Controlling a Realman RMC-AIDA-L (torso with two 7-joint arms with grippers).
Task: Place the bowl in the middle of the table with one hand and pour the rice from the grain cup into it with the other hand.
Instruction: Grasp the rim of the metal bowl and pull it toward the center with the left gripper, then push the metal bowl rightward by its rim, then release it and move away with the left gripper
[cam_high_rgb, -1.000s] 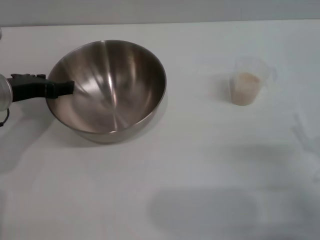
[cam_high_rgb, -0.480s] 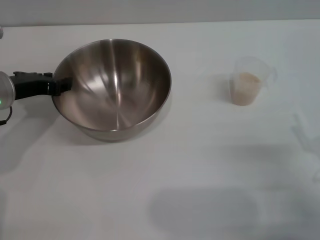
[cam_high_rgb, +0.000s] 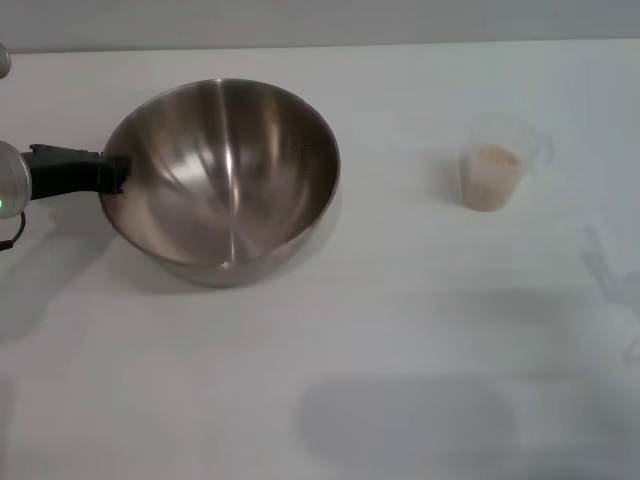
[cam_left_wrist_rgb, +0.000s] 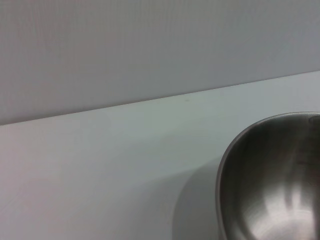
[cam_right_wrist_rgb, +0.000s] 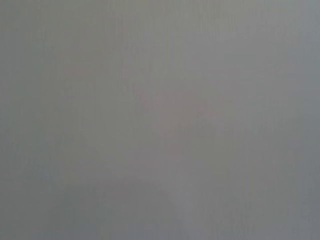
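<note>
Bowl (cam_high_rgb: 222, 180) has slid a bit toward the middle of the table (cam_high_rgb: 400, 330) since a second ago, then eased back slightly toward the left edge; its tilt has flattened. Grain cup (cam_high_rgb: 492, 172) hasn't moved.

Table: white, fills the head view, far edge meets a grey wall along the top. Wide open stretch across the whole near half and between bowl and cup. Only soft shadows lie there.

Bowl: sits left of centre, closer to the far edge than the near edge, rim tipped a little so the inside faces the camera. Its left rim is well in from the left edge, its right rim reaches just past the table's middle. Left wrist view shows part of the rim (cam_left_wrist_rgb: 270, 180) with bare table beyond it up to the wall.

Left gripper (cam_high_rgb: 112, 172): comes in at a slant from the left edge, dark fingers closed on the bowl's left rim, pointing obliquely down toward the table.

Grain cup: upright, right of centre, toward the far edge, well apart from the bowl, handle pointing right. Rice (cam_high_rgb: 490, 178) fills roughly the lower half.

Right gripper: not visible in any view; right wrist view shows only flat grey.
</note>
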